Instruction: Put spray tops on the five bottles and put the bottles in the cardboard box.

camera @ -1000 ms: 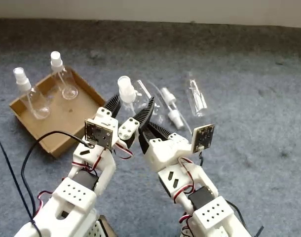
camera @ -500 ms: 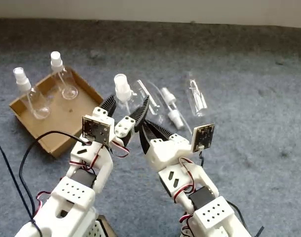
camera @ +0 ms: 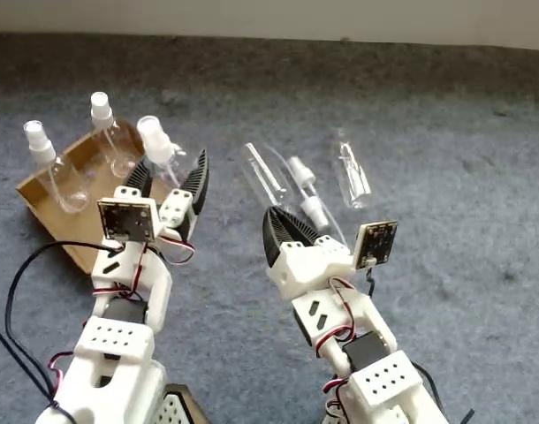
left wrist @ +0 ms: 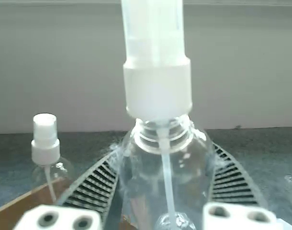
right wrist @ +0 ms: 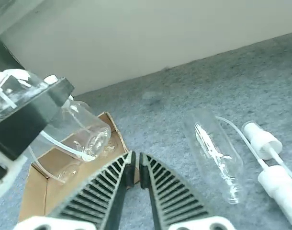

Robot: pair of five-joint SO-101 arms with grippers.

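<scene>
So the left gripper (camera: 170, 172) is pinching a capped bottle (camera: 156, 141) between its jaws. The bottle is upright, spray top up, so its long axis is vertical and it sits square in the grip. The thing that matters: the cardboard box (camera: 97, 199) lies just beyond this gripper and off to its left. From above, the bottle looks to hang right about over the box's nearest edge, though I can't tell if it's fully past the rim.

Two finished bottles (camera: 53, 172) (camera: 110, 141) stand in the box, farther out from the gripper on that same left side. My guess is the next move is a short nudge left and forward, then down, with the bottle kept upright and clear of those two.

The right gripper (camera: 285, 231) is pressed nearly together with nothing in it. A bare bottle (camera: 262, 172) lies on its side on the carpet (camera: 446, 221) just ahead of it, two loose spray tops (camera: 300, 172) (camera: 315, 212) sit beside that, and another bare bottle (camera: 351, 177) lies ahead and to its right. That arm is clearly the nearer one for those.
</scene>
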